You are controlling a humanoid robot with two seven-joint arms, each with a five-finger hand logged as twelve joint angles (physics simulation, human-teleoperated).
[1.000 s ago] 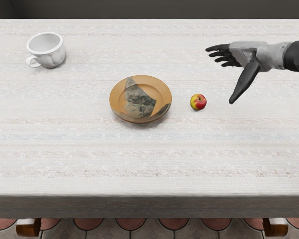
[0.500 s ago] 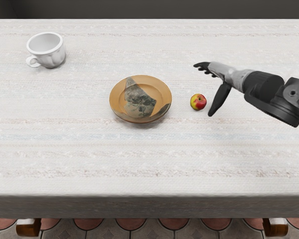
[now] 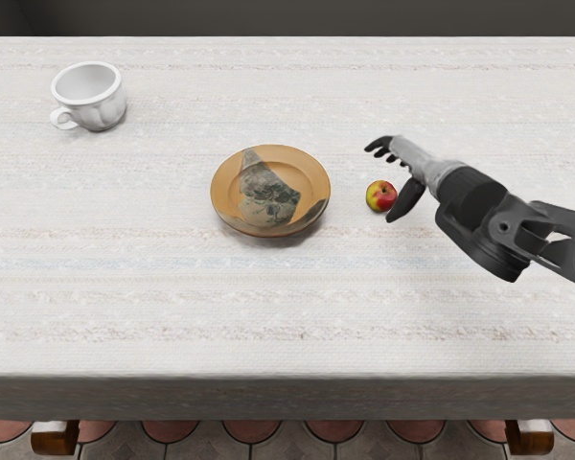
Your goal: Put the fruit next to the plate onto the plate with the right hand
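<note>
- Currently the apple [image 3: 381, 196] is sitting just right of the plate [image 3: 222, 177], not on it.
- Right hand [image 3: 405, 171] is hovering at its right, fingers [image 3: 381, 145] spread, gripping nothing.
- Closing off-centre risks nudging it, sending it rolling away.

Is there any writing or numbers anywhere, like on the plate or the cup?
None: no word, number or sign can be read anywhere.
The plate shows only a blotchy grey picture, with no letters.
The cup, the apple and the table carry no writing.
</note>
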